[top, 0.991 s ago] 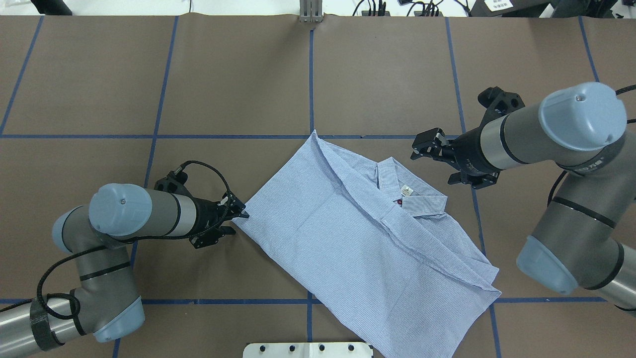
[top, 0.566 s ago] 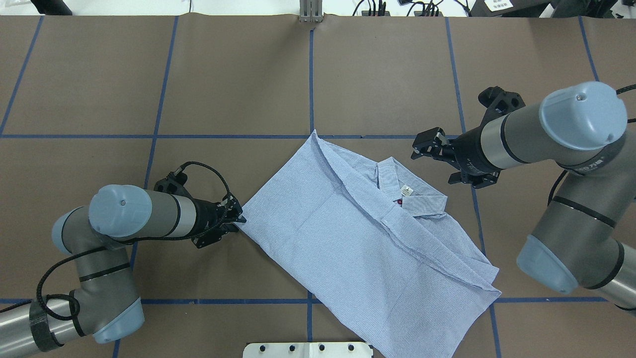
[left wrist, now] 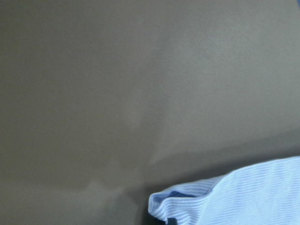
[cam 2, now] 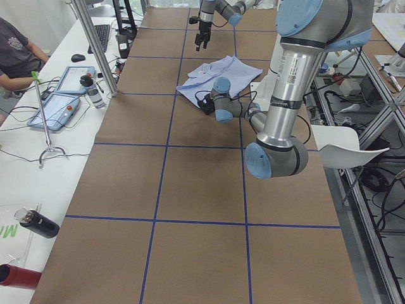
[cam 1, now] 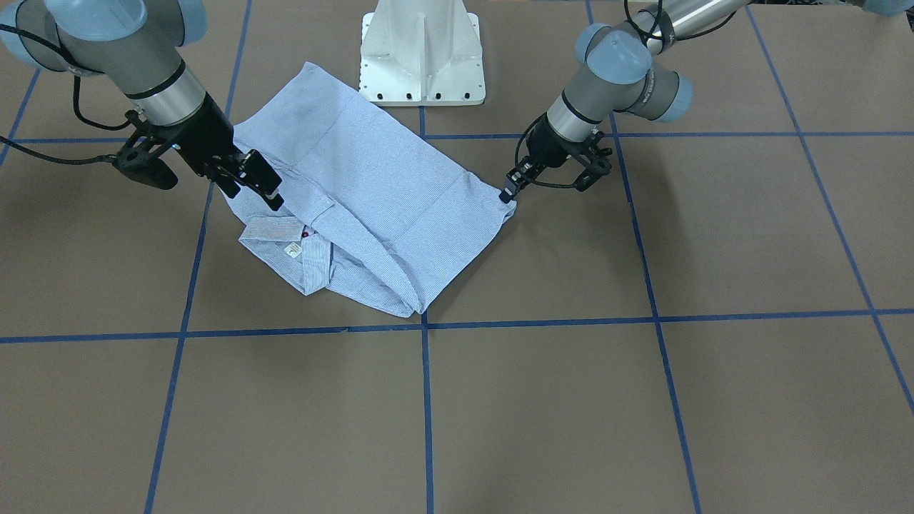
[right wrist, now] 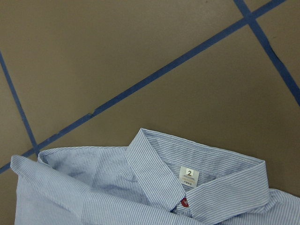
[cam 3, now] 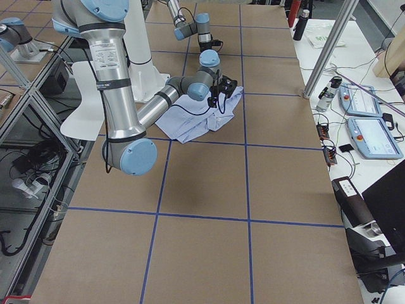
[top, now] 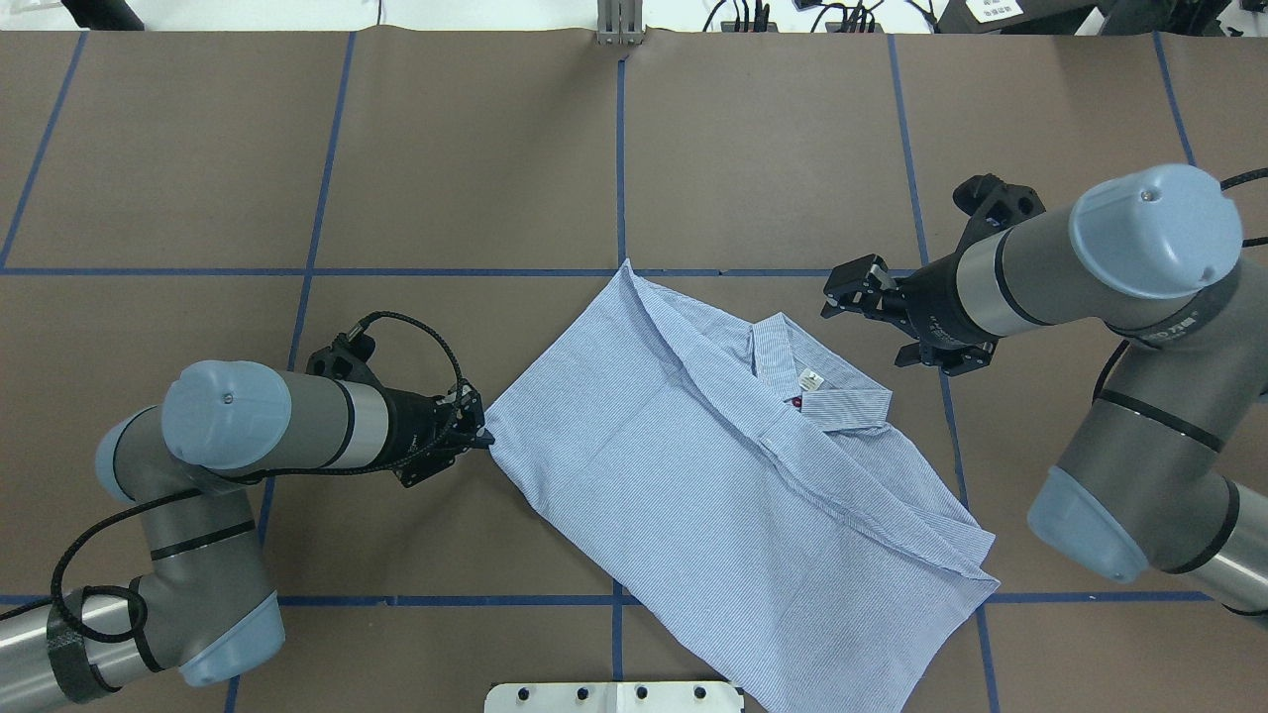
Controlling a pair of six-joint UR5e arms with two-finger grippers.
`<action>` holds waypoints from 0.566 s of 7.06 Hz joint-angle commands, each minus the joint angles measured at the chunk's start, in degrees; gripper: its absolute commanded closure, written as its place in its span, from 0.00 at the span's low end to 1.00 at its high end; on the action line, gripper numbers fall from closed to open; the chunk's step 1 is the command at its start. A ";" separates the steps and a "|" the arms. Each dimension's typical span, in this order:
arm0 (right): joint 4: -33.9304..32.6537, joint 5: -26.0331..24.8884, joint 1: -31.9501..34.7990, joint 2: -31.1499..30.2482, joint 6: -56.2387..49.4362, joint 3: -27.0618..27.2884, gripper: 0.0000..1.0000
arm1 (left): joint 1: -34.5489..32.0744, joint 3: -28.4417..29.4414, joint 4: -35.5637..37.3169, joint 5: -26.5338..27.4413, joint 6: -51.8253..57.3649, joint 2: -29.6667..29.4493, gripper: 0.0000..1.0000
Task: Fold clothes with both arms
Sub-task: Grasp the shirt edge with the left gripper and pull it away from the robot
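Brown paper covers the long worktop [top: 792, 149], ruled into big squares by blue tape lines [top: 621, 158], and a white pedestal [cam 1: 421, 57] stands at the robot's edge of it. Along the far side from the robot runs a white desk [cam 2: 25, 164] with a keyboard [cam 2: 101, 35], a mouse [cam 2: 77, 57], two handheld control tablets [cam 2: 60, 104] and a dark bottle [cam 2: 38, 223] standing upright; a seated person [cam 2: 16, 50] shows at the desk's end. Near the middle of the worktop, just in front of the pedestal, the light-blue striped shirt [top: 693, 475] lies flat and askew to the grid, partly folded, with a long crease running down it. Its collar [top: 792, 366] points toward the robot's right and shows a small white neck tag [right wrist: 189, 176] marked 2 and a red button [right wrist: 184, 203] just below it. The left arm [top: 267, 431] reaches low across the worktop, and the left jaws are pressed together, pinching the shirt's outer corner on that side. The right arm [top: 1040, 267] hangs above the worktop just beside the collar, clear of the cloth, and the right jaws are spread and hold nothing.
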 commanded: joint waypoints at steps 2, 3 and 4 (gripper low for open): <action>0.00 -0.09 0.00 0.00 0.03 -0.02 0.00 | -4.90 0.71 0.51 -0.01 8.56 0.03 1.00; 0.09 0.00 0.00 0.09 0.12 0.16 0.00 | -8.84 4.11 0.94 -0.10 14.71 -1.19 1.00; 0.09 0.00 0.00 0.09 0.29 0.16 0.00 | -13.67 9.71 0.77 -0.27 20.60 -4.59 1.00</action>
